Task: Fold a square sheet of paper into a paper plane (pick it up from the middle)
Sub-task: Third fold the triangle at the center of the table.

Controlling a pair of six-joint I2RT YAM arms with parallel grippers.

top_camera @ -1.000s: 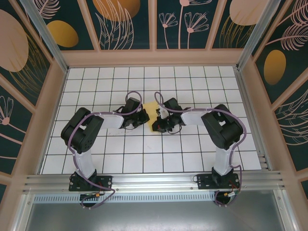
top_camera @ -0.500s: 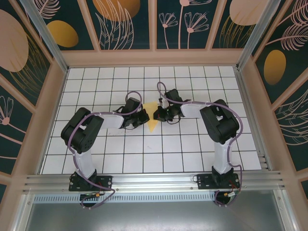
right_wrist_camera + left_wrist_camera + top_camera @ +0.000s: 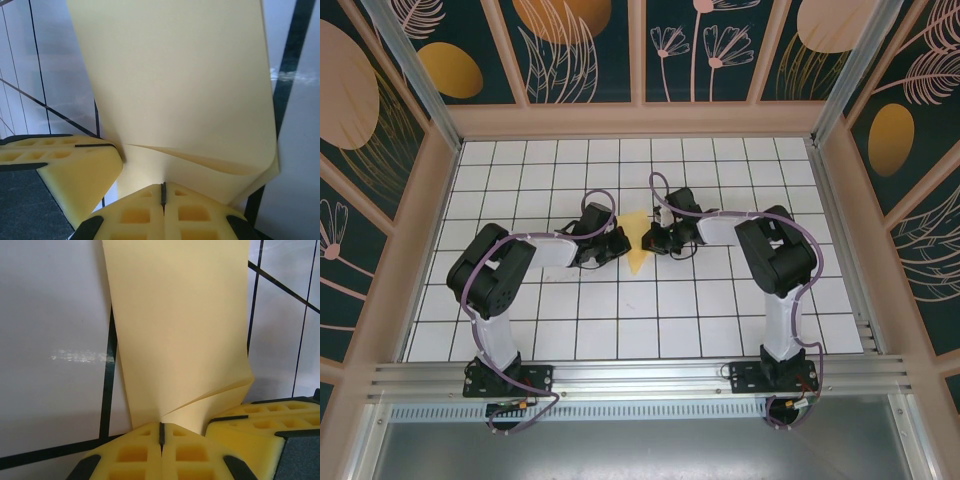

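Reaching inward, left pincer point(image 3: 618, 243), right pincer point(image 3: 648, 241) nip paper point(image 3: 637, 256).

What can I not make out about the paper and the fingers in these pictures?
- Top external: yellow paper too small to show creases; left gripper and right gripper cover its sides.
- Left wrist: paper's far end cut off by the top edge; shut fingers hide its near edge.
- Right wrist: likewise; pinched or only pressed, unclear.

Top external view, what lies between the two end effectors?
The folded yellow paper, tapering to a point at its near end, lies between the left end effector and the right end effector; the top external view shows it.
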